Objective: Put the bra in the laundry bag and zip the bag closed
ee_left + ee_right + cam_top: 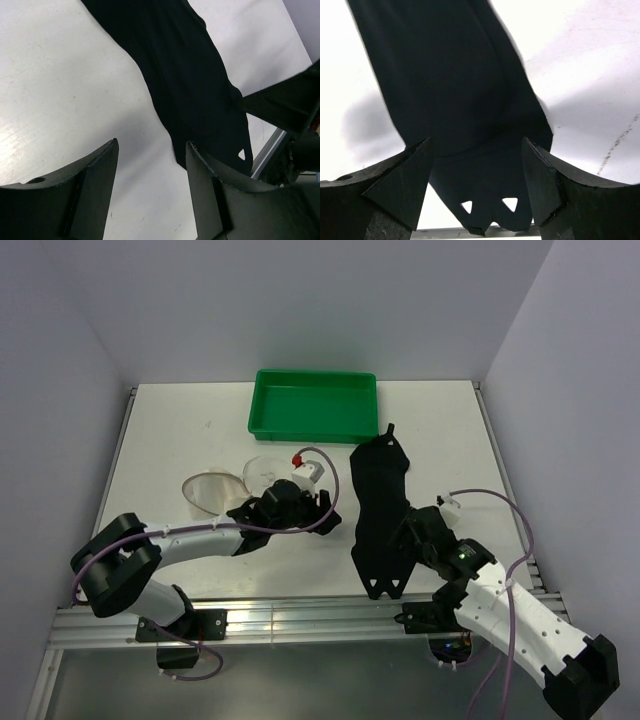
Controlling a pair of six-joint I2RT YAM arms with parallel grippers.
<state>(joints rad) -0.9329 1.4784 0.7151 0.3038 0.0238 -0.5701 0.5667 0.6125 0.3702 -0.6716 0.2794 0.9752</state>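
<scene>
The bra (380,500) lies stretched out on the surface (170,440), far end just short of the green tray (315,431), near end by the front edge. The right claw (476,145) hangs wide open and empty over the near part, straddling the cloth. The left claw (151,150), also open and empty, points at the bra's left edge from just beside it. The laundry bag (210,492) sits well apart, beyond the left arm (190,535). The likely trouble is a shallow pinch: limp fabric may slip free, or rise by one end only (the rest trailing). A trailing length could catch the bag's rim and shove the light mesh aside rather than drop in.
</scene>
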